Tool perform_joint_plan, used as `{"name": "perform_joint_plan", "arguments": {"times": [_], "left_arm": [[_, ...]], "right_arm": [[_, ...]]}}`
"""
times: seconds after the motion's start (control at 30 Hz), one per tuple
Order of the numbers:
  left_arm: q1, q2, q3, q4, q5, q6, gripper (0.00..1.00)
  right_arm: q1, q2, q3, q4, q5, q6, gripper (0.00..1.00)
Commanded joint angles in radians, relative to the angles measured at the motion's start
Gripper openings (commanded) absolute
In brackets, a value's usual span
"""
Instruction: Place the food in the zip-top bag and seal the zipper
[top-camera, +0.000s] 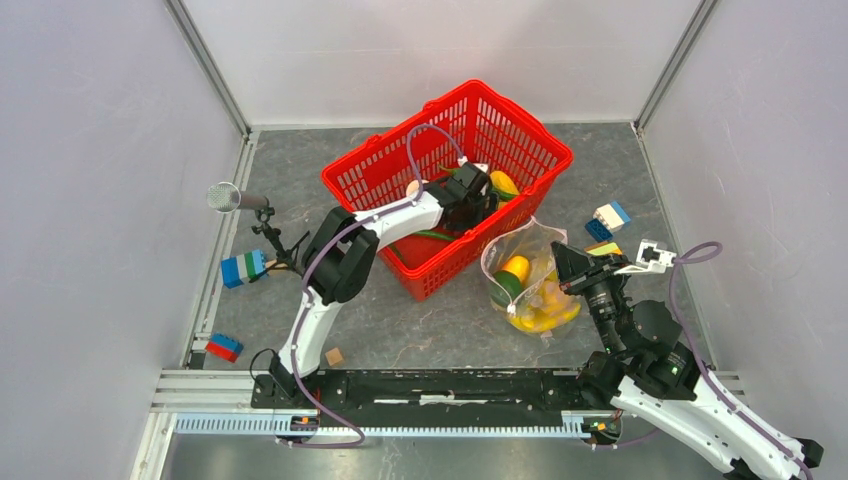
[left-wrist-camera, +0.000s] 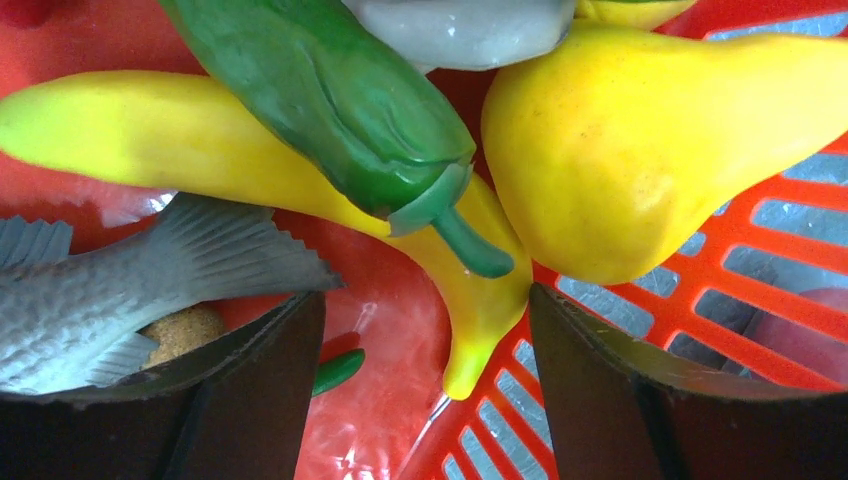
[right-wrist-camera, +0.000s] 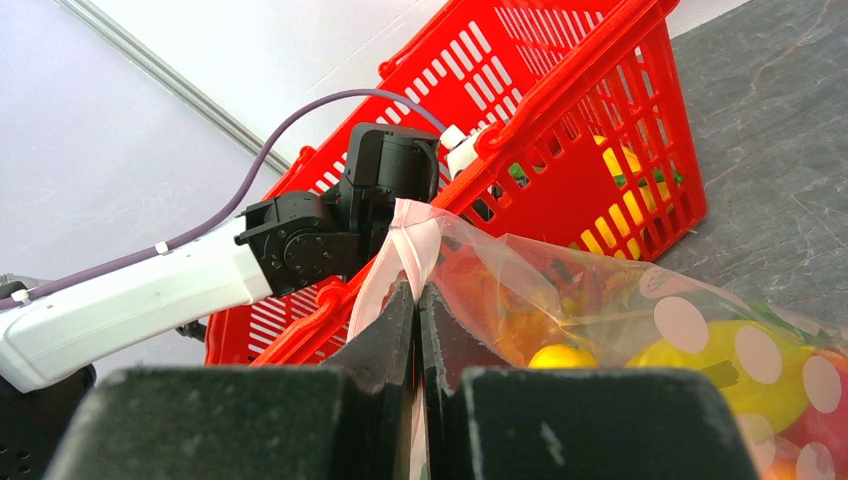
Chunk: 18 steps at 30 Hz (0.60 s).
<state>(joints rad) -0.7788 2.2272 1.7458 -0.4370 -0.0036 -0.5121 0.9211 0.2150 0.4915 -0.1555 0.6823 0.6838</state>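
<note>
The left end effector (left-wrist-camera: 430, 400) hangs inside the red basket (top-camera: 540, 125) at the centre of the top view. Its jaws are spread wide and hold nothing. In the left wrist view its fingers (left-wrist-camera: 250, 400) stand either side of the tip of a long yellow toy (left-wrist-camera: 200, 140). A green pepper (left-wrist-camera: 330, 110) lies across that toy, and a yellow pear (left-wrist-camera: 620, 150) is at the upper right.

The right end effector (right-wrist-camera: 415, 300) is clamped tight on the zip-top bag (top-camera: 525, 275), pinching the pale zipper (right-wrist-camera: 410, 240) at its edge. The bag lies on the grey worktop (top-camera: 440, 320) just right of the basket, with yellow and green food (top-camera: 540, 300) inside.
</note>
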Motion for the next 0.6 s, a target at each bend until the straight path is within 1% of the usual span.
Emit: {"name": "perform_joint_plan", "arguments": {"times": [0.0, 0.07, 0.1, 0.17, 0.3, 0.33, 0.37, 0.4, 0.5, 0.57], "left_arm": [[-0.031, 0.045, 0.017, -0.022, -0.08, -0.006, 0.74], [-0.031, 0.025, -0.028, -0.017, -0.123, 0.0, 0.64], [-0.031, 0.012, -0.05, -0.011, -0.144, 0.007, 0.6], [-0.028, -0.018, -0.098, 0.004, -0.189, 0.019, 0.57], [-0.014, -0.076, -0.144, 0.009, -0.212, 0.047, 0.47], [-0.012, -0.091, -0.152, 0.018, -0.206, 0.057, 0.43], [-0.011, -0.104, -0.156, 0.021, -0.204, 0.069, 0.39], [-0.011, -0.116, -0.158, 0.021, -0.194, 0.082, 0.36], [-0.011, -0.151, -0.156, 0.019, -0.142, 0.11, 0.23], [-0.011, -0.186, -0.163, 0.02, -0.108, 0.117, 0.2]], "right_arm": [[0.004, -0.01, 0.035, 0.003, 0.014, -0.004, 0.07], [0.004, -0.015, 0.035, -0.003, 0.016, -0.002, 0.07], [0.004, -0.017, 0.034, -0.004, 0.018, 0.0, 0.07], [0.004, -0.025, 0.032, -0.005, 0.022, 0.0, 0.07], [0.005, -0.025, 0.031, -0.008, 0.025, 0.001, 0.07], [0.004, -0.025, 0.031, -0.009, -0.042, 0.002, 0.07], [0.003, -0.026, 0.031, -0.009, 0.024, 0.003, 0.07], [0.004, -0.026, 0.032, -0.009, 0.027, 0.002, 0.07], [0.004, -0.026, 0.032, -0.01, 0.027, 0.005, 0.07], [0.004, -0.027, 0.033, -0.012, 0.025, 0.006, 0.07]]}}
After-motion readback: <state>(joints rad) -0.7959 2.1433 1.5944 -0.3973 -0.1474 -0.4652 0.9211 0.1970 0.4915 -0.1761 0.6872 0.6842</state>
